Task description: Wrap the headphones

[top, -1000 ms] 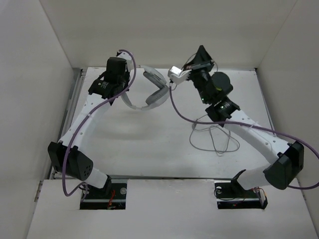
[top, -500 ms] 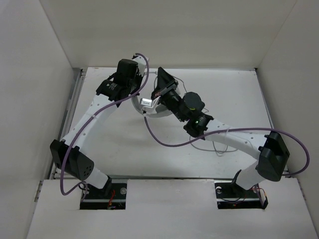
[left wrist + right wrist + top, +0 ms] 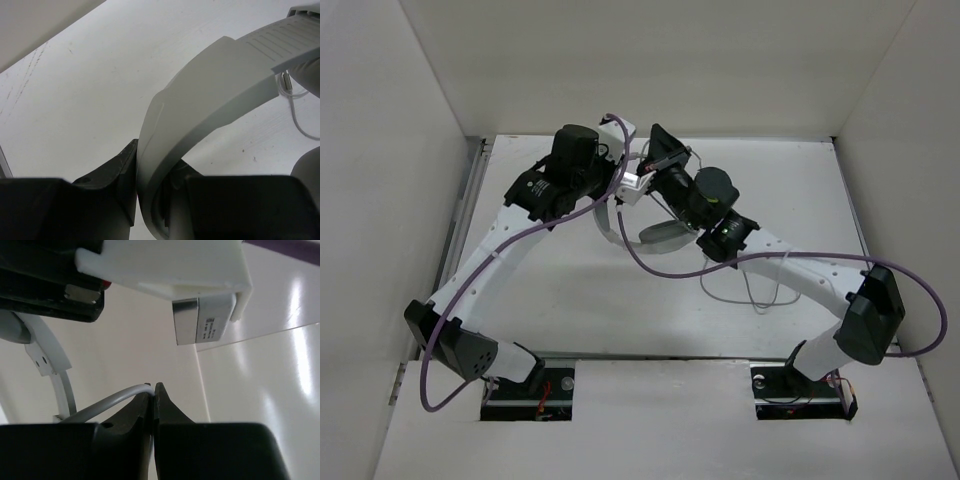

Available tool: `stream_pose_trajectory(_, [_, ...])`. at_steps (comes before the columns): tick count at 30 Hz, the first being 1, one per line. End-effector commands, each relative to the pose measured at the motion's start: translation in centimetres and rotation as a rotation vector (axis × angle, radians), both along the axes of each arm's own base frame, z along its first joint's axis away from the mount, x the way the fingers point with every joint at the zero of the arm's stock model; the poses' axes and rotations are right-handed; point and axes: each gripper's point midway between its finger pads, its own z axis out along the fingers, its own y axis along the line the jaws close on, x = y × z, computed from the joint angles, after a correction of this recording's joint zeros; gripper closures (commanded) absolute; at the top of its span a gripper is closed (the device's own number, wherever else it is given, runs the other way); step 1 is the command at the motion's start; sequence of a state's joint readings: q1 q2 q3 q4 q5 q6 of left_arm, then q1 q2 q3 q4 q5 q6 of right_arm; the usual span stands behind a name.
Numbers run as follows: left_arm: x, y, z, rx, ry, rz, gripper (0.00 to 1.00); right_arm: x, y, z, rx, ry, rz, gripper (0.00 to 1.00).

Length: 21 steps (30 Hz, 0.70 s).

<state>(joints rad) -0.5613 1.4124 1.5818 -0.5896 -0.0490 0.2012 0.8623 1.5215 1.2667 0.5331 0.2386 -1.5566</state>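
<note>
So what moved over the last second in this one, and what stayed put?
The right gripper swung left across the table, carrying the thin grey cable up close to the left gripper. The left arm eased slightly right, and the headphones shifted with it. Unchanged: both grippers stay shut, the left on the headband, the right on the cable, and slack cable still lies on the table.
</note>
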Motion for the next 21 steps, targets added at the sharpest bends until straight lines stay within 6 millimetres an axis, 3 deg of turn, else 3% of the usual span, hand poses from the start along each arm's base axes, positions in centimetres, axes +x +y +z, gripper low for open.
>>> stream_pose_trajectory(1, [-1.0,-0.9,3.2,-0.098,-0.068,-0.054,1.0,-0.6,-1.4,2.8,0.115,0.067,0.014,1.0])
stream_pose_trajectory(8, [-1.6,-1.3,2.3,-0.09,-0.034,-0.089,1.0,0.2,-2.1,3.7,0.199,0.184,0.031,0.99])
stream_pose_trajectory(15, [-2.3,-1.6,3.2,-0.108,-0.044,-0.124,1.0,1.3,-3.2,2.5,0.268,0.361,0.062,0.99])
stream_pose_trajectory(21, [-3.1,-2.2,4.2,-0.126,-0.052,-0.166,1.0,1.5,-2.9,0.6,0.288,0.485,0.1,1.0])
